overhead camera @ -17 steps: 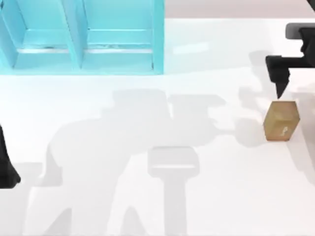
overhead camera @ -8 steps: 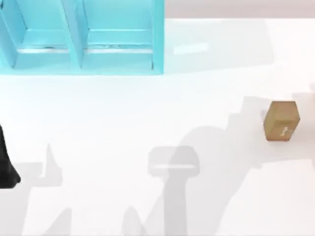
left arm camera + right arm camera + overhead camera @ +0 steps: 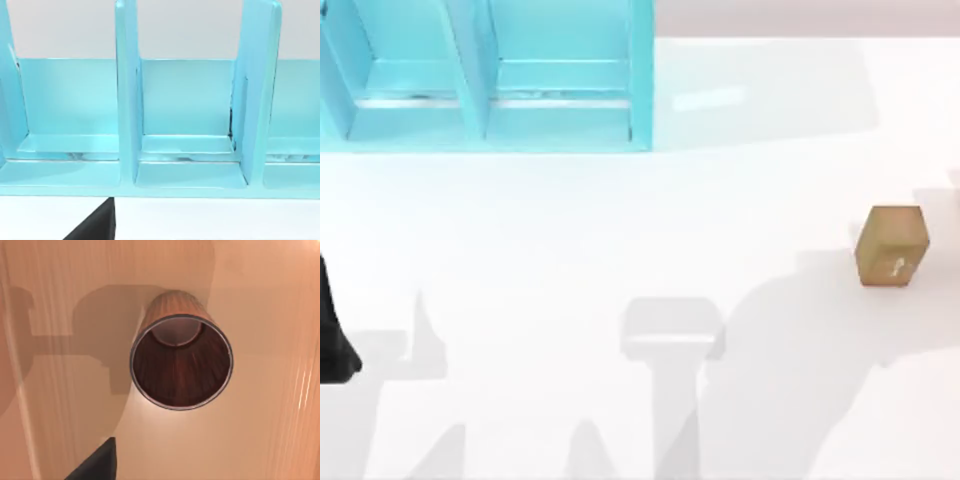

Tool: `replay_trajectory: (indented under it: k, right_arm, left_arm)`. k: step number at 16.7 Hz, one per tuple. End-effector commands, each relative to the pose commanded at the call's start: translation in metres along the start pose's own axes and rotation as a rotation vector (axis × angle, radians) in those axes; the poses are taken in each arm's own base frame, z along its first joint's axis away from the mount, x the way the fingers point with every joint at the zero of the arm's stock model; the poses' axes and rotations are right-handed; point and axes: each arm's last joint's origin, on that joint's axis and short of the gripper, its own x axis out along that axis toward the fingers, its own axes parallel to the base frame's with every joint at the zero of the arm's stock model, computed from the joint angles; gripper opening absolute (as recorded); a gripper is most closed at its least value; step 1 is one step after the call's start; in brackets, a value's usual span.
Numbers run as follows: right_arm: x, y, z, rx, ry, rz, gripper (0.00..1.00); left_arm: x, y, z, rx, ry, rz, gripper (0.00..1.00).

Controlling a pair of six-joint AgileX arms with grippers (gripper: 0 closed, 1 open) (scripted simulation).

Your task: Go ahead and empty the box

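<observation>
The wooden cup (image 3: 180,362) is sitting on the tan inside of what I am reading as the box (image 3: 55,405). Its open mouth is facing the right wrist camera, so its long axis is running nearly straight toward my tool, leaning a little. The cup is looking hollow, with nothing in it that I can make out.

The right gripper (image 3: 97,465) is hanging above it, a little off from the rim, and I cannot tell whether it is open or closed. I am judging that the coming move is turning on this: the cup is lying almost straight ahead of the right tool, rim first.

Out on the white table (image 3: 620,230), a small brown block (image 3: 892,246) is resting near the right side. It is carrying a pale mark I cannot read.

My left arm (image 3: 332,340) is parking at the left edge, facing the blue rack (image 3: 190,125). I cannot tell how the left gripper (image 3: 97,225) is standing either. I am seeing no brand or legible writing anywhere.
</observation>
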Motion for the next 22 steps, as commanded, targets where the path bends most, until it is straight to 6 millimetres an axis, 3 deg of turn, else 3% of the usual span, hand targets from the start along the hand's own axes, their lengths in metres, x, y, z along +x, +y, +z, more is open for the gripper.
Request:
replay_trajectory:
  k: [3,7,10,15,19,22]
  right_arm:
    - [0.013,0.0,0.007,0.001,0.001,0.001,1.0]
    - [0.057,0.001,0.02,0.002,-0.006,-0.001,1.0]
    - [0.08,0.0,0.014,0.003,-0.007,-0.002,1.0]
    - [0.097,-0.001,-0.001,0.002,-0.004,-0.001,1.0]
    - [0.098,-0.001,-0.001,0.002,-0.004,-0.001,1.0]
    - [0.098,-0.001,-0.001,0.002,-0.004,-0.001,0.77]
  left_arm:
    - [0.0,0.0,0.0,0.0,0.0,0.0,1.0]
    - [0.0,0.0,0.0,0.0,0.0,0.0,1.0]
    - [0.0,0.0,0.0,0.0,0.0,0.0,1.0]
    - [0.0,0.0,0.0,0.0,0.0,0.0,1.0]
    - [0.0,0.0,0.0,0.0,0.0,0.0,1.0]
    - [0.0,0.0,0.0,0.0,0.0,0.0,1.0]
